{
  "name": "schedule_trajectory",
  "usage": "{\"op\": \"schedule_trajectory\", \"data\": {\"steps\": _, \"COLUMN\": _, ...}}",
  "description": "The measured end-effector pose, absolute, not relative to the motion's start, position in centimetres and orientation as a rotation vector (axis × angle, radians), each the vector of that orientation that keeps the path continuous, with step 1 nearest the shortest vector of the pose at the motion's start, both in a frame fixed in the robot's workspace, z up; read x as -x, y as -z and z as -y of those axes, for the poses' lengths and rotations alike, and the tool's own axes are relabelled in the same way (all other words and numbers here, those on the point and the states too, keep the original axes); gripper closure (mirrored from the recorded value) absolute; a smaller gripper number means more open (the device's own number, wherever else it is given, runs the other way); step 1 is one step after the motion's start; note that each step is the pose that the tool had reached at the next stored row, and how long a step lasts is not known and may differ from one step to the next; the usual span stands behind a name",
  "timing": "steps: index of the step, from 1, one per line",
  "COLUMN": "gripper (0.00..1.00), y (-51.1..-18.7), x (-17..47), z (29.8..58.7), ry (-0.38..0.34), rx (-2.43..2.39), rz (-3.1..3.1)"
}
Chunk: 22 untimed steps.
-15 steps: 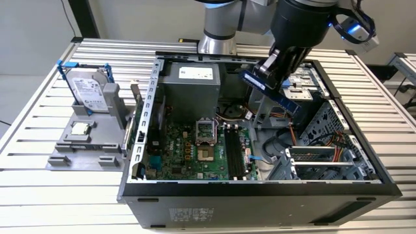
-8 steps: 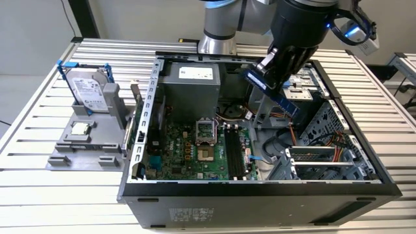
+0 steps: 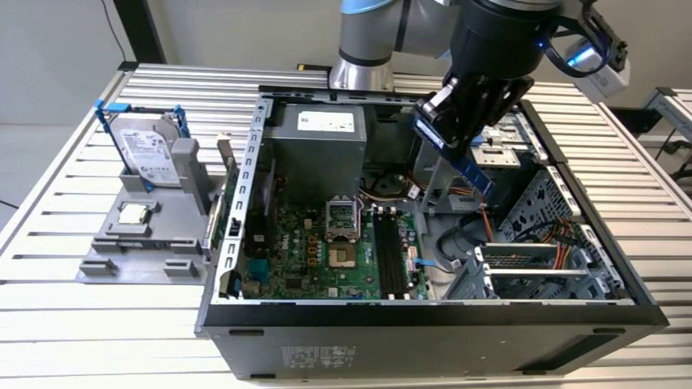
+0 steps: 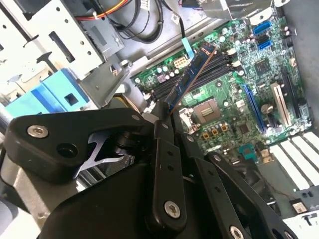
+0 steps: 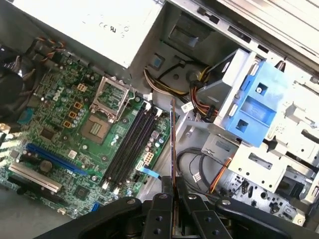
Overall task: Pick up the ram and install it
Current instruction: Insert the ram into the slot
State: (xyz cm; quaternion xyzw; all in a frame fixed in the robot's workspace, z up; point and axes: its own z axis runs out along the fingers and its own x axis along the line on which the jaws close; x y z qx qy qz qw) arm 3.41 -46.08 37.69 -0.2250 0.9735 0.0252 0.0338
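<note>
One hard drive [image 3: 146, 150] stood on the grey stand [image 3: 151, 243] at the exterior view's left. Further right, over the open case [image 3: 254, 162], my claw [image 3: 456, 144] pinched the ram [image 3: 472, 174], a long, thin, dark blue-green stick, tilted above the green board [image 3: 313, 243] near its black slots [image 3: 395, 251].

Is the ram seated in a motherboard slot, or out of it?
Out. The gripper holds the ram in the air, clear of the motherboard; the memory slots lie bare.
</note>
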Motion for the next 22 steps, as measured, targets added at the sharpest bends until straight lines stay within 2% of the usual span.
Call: {"op": "schedule_trajectory", "data": {"steps": 22, "gripper": 1.00, "y": -37.69, "x": -3.10, "z": 46.08, "ry": -0.063, "rx": 0.291, "rz": -3.053}}
